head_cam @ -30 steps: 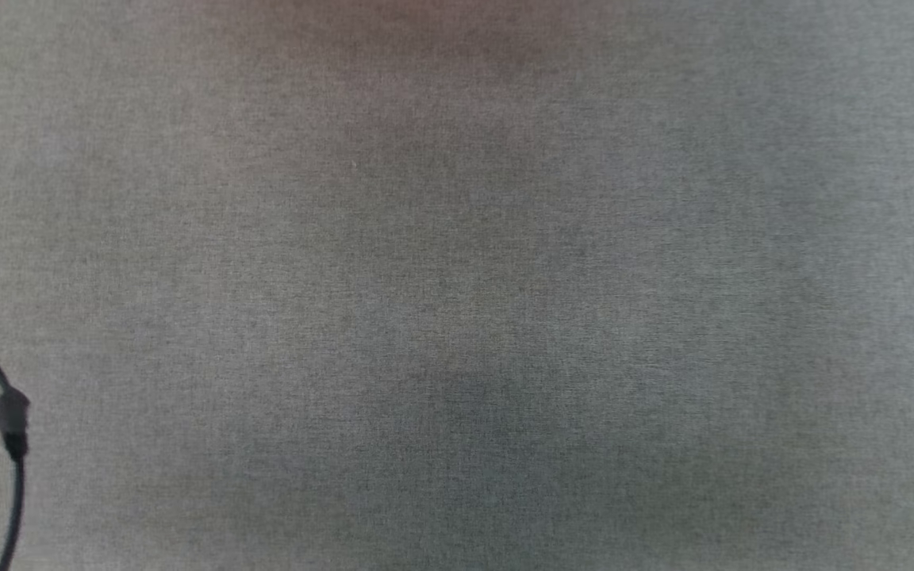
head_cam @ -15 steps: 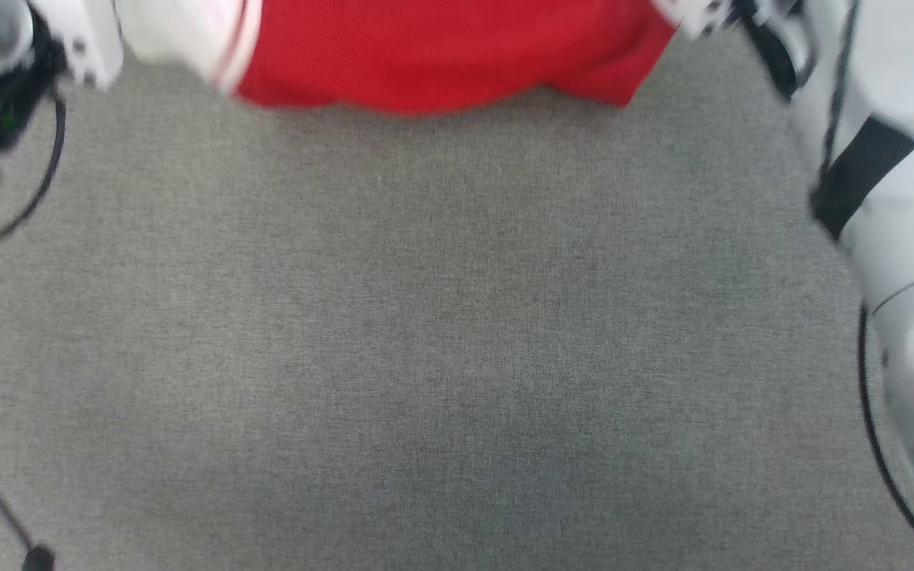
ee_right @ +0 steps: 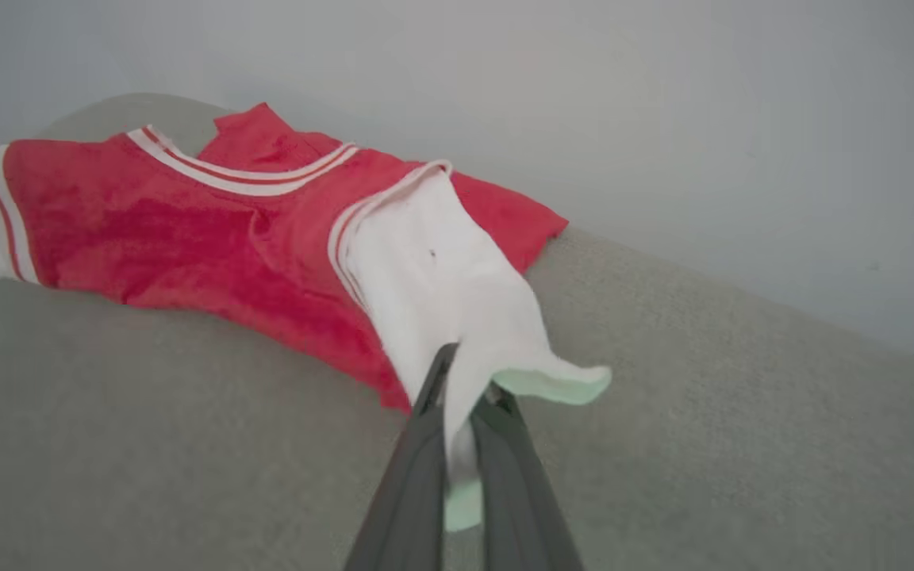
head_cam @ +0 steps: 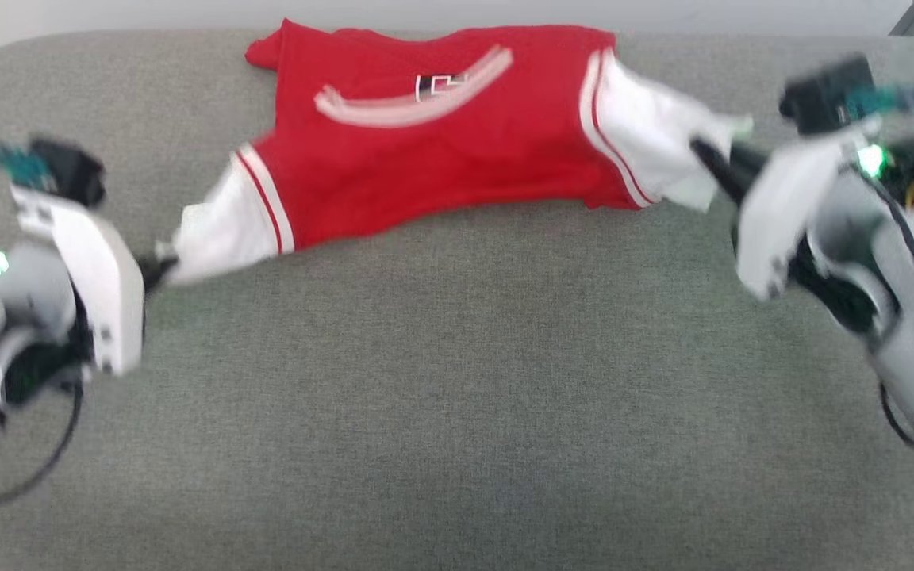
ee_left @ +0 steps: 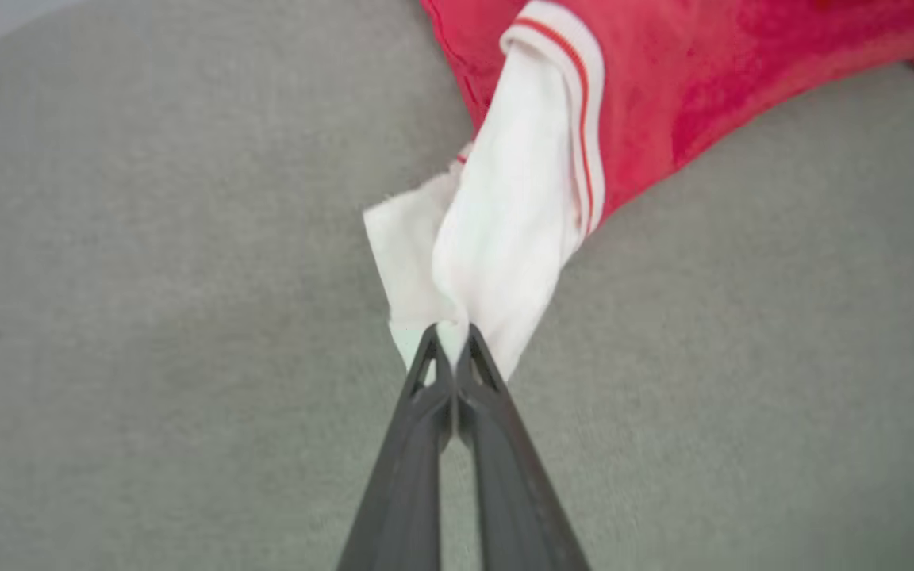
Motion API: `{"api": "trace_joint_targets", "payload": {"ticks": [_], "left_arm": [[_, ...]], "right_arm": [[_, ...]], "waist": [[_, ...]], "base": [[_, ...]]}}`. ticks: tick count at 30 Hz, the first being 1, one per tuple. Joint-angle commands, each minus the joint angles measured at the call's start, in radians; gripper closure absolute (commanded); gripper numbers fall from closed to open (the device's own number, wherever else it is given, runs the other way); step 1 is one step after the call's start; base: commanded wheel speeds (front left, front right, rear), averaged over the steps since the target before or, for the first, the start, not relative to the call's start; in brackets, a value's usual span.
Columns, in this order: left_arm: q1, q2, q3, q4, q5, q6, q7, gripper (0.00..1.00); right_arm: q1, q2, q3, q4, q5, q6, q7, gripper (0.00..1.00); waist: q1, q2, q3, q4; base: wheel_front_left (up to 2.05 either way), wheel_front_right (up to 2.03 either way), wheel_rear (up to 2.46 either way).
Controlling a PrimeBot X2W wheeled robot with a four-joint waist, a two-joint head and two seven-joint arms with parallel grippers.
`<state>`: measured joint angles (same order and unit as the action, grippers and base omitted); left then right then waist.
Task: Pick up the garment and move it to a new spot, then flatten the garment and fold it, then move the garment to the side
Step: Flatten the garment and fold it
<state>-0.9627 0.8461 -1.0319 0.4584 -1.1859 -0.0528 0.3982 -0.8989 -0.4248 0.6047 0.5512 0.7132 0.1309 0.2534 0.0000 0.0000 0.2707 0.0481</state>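
Left gripper (ee_left: 449, 339) pinching sleeve (ee_left: 505, 230) at 8 o'clock, right gripper (ee_right: 466, 377) pinching other sleeve (ee_right: 441, 293) at 3; draw apart evenly, jersey (head_cam: 441, 151) taut.

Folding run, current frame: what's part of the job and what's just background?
Part of the job:
- red jersey T-shirt, stretched between the grippers
- left gripper, shut on a white sleeve
- right gripper, shut on the other white sleeve

Just there:
- grey fabric surface under the shirt
- pale wall behind it
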Motion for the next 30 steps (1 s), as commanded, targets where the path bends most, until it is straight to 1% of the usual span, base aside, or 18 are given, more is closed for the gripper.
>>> {"api": "trace_joint_targets", "payload": {"ticks": [1, 3, 6, 9, 12, 16, 21, 22, 23, 26, 27, 30], "left_arm": [[0.048, 0.026, 0.000, -0.054, -0.021, 0.025, 0.003, 1.00], [0.116, 0.073, -0.015, -0.146, -0.038, 0.060, 0.013, 1.00], [0.205, 0.127, -0.025, -0.254, -0.070, 0.124, 0.012, 1.00], [0.289, 0.170, -0.039, -0.339, -0.101, 0.182, 0.009, 1.00], [0.356, 0.199, -0.055, -0.404, -0.125, 0.223, 0.002, 1.00], [0.429, 0.223, -0.073, -0.458, -0.158, 0.273, -0.009, 1.00], [0.497, 0.256, -0.094, -0.506, -0.195, 0.340, 0.015, 1.00], [0.520, 0.276, -0.101, -0.521, -0.208, 0.369, 0.022, 1.00], [0.531, 0.284, -0.104, -0.525, -0.219, 0.388, 0.030, 1.00], [0.537, 0.301, -0.105, -0.541, -0.204, 0.424, 0.019, 1.00], [0.540, 0.301, -0.101, -0.541, -0.206, 0.432, 0.012, 1.00], [0.547, 0.287, -0.097, -0.551, -0.206, 0.424, -0.013, 1.00]], "right_arm": [[0.058, -0.037, 0.008, -0.073, 0.029, 0.000, 0.025, 1.00], [0.139, -0.102, 0.003, -0.171, 0.066, 0.000, 0.064, 1.00], [0.255, -0.178, -0.011, -0.294, 0.092, 0.000, 0.111, 1.00], [0.364, -0.235, -0.033, -0.375, 0.104, 0.000, 0.152, 1.00], [0.460, -0.273, -0.050, -0.435, 0.120, 0.000, 0.192, 1.00], [0.581, -0.303, -0.081, -0.487, 0.150, 0.000, 0.243, 1.00], [0.719, -0.312, -0.113, -0.547, 0.197, 0.000, 0.336, 1.00], [0.774, -0.318, -0.127, -0.571, 0.208, 0.000, 0.377, 1.00], [0.801, -0.318, -0.134, -0.583, 0.219, 0.000, 0.397, 1.00], [0.866, -0.319, -0.171, -0.621, 0.225, 0.000, 0.429, 1.00], [0.884, -0.317, -0.183, -0.630, 0.219, 0.000, 0.432, 1.00], [0.918, -0.300, -0.219, -0.653, 0.181, 0.000, 0.429, 1.00]], "waist": [[0.0000, 0.0000, -0.009, 0.001], [0.0000, 0.0000, -0.015, 0.002], [0.0000, 0.0000, -0.023, 0.003], [0.0000, 0.0000, -0.031, 0.002], [0.0000, 0.0000, -0.034, 0.000], [0.0000, 0.0000, -0.040, -0.001], [0.0000, 0.0000, -0.049, -0.006], [0.0000, 0.0000, -0.052, -0.006], [0.0000, 0.0000, -0.053, -0.006], [0.0000, 0.0000, -0.055, -0.004], [0.0000, 0.0000, -0.056, -0.003], [0.0000, 0.0000, -0.058, -0.001]], "base": [[0.00, 0.00, 0.00], [0.00, 0.00, 0.00], [0.00, 0.00, 0.00], [0.00, 0.00, 0.00], [0.00, 0.00, 0.00], [0.00, 0.00, 0.00], [0.00, 0.00, 0.00], [0.00, 0.00, 0.00], [0.00, 0.00, 0.00], [0.00, 0.00, 0.00], [0.00, 0.00, 0.00], [0.00, 0.00, 0.00]]}}
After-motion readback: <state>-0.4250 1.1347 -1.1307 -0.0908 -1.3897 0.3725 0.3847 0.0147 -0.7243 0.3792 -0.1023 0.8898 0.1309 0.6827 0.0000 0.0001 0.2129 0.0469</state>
